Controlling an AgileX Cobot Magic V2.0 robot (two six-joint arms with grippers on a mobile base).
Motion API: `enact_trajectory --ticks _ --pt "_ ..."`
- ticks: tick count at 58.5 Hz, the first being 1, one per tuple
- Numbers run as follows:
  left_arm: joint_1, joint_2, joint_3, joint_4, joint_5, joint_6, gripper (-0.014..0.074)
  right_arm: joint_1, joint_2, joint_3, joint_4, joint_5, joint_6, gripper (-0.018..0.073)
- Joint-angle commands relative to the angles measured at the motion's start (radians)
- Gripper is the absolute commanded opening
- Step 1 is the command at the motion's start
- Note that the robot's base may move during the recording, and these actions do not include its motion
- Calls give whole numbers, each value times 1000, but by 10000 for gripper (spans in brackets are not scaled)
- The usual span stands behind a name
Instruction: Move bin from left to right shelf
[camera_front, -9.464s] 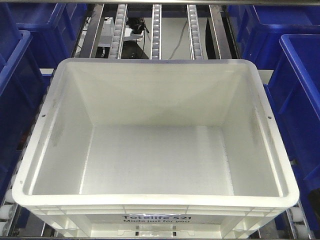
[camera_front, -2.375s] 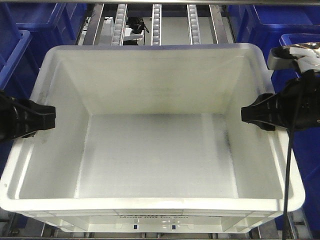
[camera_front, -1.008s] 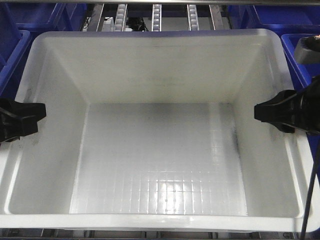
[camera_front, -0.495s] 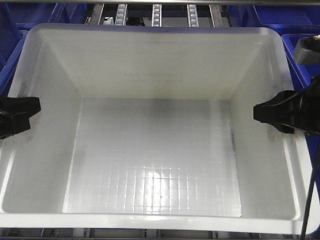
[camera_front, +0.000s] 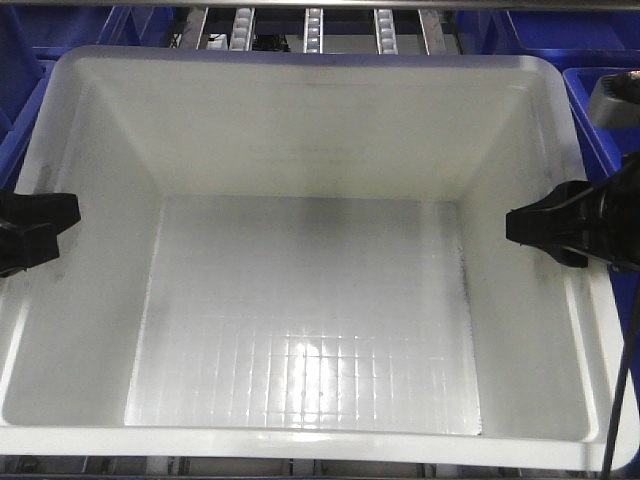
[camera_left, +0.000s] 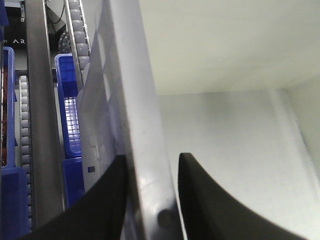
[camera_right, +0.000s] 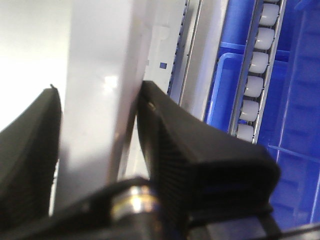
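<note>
The left gripper (camera_left: 150, 205) straddles the left side wall of the bin (camera_left: 142, 125). One black finger (camera_left: 102, 210) lies on the outer face and the other sits close against the inside of the rim, so the jaws are narrowed onto the wall. The right gripper (camera_right: 97, 165) clamps the opposite wall the same way. Its ribbed outer finger (camera_right: 200, 160) is tight to the outside and its inner finger is on the bin's (camera_right: 95, 75) inside face, with the wall filling the gap between them.

In the front view the left gripper (camera_front: 35, 232) and right gripper (camera_front: 560, 225) bite the two side rims about halfway along, facing each other. The bin (camera_front: 300, 140) spans from one hand to the other and fills nearly the whole view, open side up. Its near rim runs along the bottom edge, and the grid-textured floor shines on the near half. Whether its base rests on anything cannot be seen. A black cable (camera_front: 622, 400) hangs below the right gripper, just outside the rim.

Outboard of the left gripper's outer finger are rollers (camera_left: 80, 30), a grey rail (camera_left: 42, 125) and blue totes (camera_left: 67, 125). Outboard of the right gripper's outer finger there is another line of rollers (camera_right: 255, 85), with totes (camera_right: 295, 100) beyond it.

Past the bin's far wall, rollers (camera_front: 314, 25) run away from the hands. Totes (camera_front: 25, 90) flank the bin on both sides.
</note>
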Motion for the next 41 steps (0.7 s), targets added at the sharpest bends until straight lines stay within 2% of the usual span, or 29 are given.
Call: enact_trajectory --ticks 1,41 --pt "-14 -23 -47 -67 -112 23 -6 5 -30 -43 90 -102 -36 -4" --pt "-14 -23 -47 -67 -110 24 -6 5 -30 -43 90 -94 -36 -4"
